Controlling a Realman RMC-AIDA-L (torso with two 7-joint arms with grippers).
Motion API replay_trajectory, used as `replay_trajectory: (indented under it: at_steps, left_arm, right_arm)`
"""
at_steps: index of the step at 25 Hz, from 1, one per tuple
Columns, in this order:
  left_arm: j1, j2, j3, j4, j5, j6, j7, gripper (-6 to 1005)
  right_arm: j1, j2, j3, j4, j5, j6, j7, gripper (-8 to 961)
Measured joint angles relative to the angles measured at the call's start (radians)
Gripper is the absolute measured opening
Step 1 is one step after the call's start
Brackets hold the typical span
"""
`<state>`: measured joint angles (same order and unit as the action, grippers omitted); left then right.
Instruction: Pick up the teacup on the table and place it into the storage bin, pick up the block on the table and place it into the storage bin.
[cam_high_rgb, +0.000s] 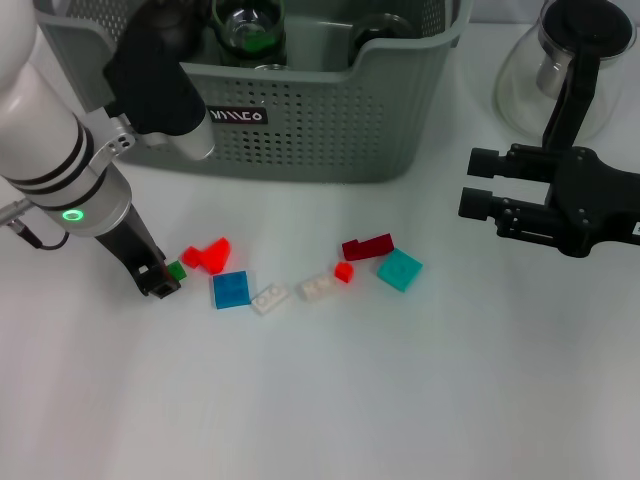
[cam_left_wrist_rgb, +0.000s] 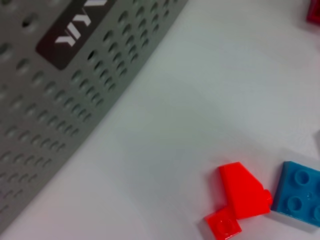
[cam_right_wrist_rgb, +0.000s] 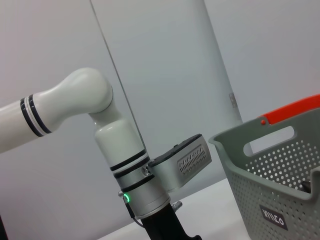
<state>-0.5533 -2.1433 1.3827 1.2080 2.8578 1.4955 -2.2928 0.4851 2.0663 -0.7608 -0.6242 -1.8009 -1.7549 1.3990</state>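
The grey-green storage bin (cam_high_rgb: 300, 110) stands at the back of the table, and its perforated wall (cam_left_wrist_rgb: 60, 100) and rim (cam_right_wrist_rgb: 280, 175) also show in the wrist views. No teacup shows on the table; glass vessels (cam_high_rgb: 250, 30) sit inside the bin. Several blocks lie in a row in front of it: a small green block (cam_high_rgb: 177, 269), a red block (cam_high_rgb: 207, 255) (cam_left_wrist_rgb: 245, 192), a blue block (cam_high_rgb: 231, 289) (cam_left_wrist_rgb: 300, 195). My left gripper (cam_high_rgb: 160, 278) is down at the table, its tip touching the green block. My right gripper (cam_high_rgb: 480, 185) hovers open at the right.
More blocks lie further right: two white ones (cam_high_rgb: 269, 298) (cam_high_rgb: 317, 287), a small red one (cam_high_rgb: 343, 271), a dark red one (cam_high_rgb: 367, 246) and a teal one (cam_high_rgb: 399, 269). A glass teapot (cam_high_rgb: 565, 70) with a black handle stands at the back right.
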Motion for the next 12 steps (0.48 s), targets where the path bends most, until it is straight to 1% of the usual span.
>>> replay_trajectory:
  at_steps: [7, 12]
  left_arm:
    - [-0.007, 0.004, -0.002, -0.012, 0.0, 0.001, -0.003, 303]
    - [-0.01, 0.005, -0.006, -0.01, 0.0, 0.007, -0.006, 181]
  right_arm:
    - [0.004, 0.0, 0.0, 0.0, 0.0, -0.001, 0.0, 613]
    - [0.006, -0.001, 0.0, 0.0, 0.0, -0.002, 0.0, 614]
